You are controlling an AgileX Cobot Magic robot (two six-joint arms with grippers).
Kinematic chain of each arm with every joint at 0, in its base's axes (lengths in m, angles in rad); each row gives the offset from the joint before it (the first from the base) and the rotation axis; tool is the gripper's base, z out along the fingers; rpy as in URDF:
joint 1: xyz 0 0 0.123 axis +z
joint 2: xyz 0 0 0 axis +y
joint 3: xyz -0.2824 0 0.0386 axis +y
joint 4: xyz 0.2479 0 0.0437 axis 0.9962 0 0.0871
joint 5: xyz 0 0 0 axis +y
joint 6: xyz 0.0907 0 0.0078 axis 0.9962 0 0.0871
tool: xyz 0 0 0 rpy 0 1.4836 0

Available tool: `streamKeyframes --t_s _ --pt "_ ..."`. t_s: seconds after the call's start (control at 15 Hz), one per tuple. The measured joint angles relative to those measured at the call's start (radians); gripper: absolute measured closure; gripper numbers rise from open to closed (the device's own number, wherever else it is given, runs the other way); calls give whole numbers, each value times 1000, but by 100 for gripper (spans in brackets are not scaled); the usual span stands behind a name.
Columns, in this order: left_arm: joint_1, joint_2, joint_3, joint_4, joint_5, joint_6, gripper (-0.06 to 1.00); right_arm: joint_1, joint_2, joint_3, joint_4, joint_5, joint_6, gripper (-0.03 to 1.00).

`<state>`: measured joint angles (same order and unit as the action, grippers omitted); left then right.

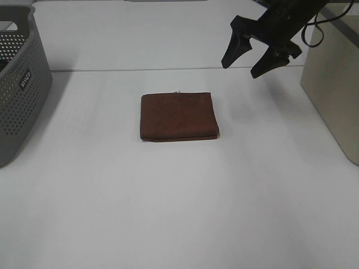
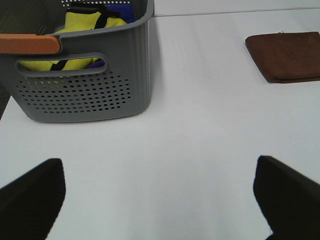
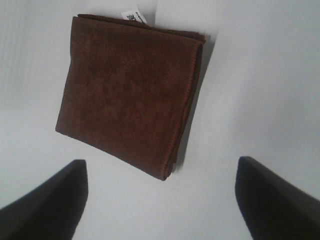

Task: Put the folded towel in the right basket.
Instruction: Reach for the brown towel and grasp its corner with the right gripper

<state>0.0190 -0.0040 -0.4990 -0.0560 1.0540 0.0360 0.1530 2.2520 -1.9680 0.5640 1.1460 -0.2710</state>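
Observation:
The folded brown towel (image 1: 178,116) lies flat on the white table near its middle. It also shows in the right wrist view (image 3: 127,92) with a small white tag at one edge, and at the edge of the left wrist view (image 2: 286,55). My right gripper (image 1: 245,63) is open and empty, raised above the table behind and to the right of the towel. Its fingers (image 3: 45,202) frame the towel in the right wrist view. The right basket (image 1: 332,84) is a beige bin at the right edge. My left gripper (image 2: 160,197) is open and empty.
A grey perforated basket (image 1: 19,84) stands at the left edge. It also shows in the left wrist view (image 2: 85,85), with yellow and blue cloth inside and an orange handle. White table surface lies around the towel.

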Motion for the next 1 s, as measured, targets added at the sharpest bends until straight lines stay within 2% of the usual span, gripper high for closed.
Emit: streamKeyframes --t_s 0.4,0.87,1.0 --pt "0 0 0 0 0 0 -3 0 208 -39 66 8 -1 21" --pt "0 0 0 0 0 0 -3 24 287 -46 181 -90 -54 23" --pt "0 0 0 0 0 0 -3 59 291 -46 181 -127 -61 29"
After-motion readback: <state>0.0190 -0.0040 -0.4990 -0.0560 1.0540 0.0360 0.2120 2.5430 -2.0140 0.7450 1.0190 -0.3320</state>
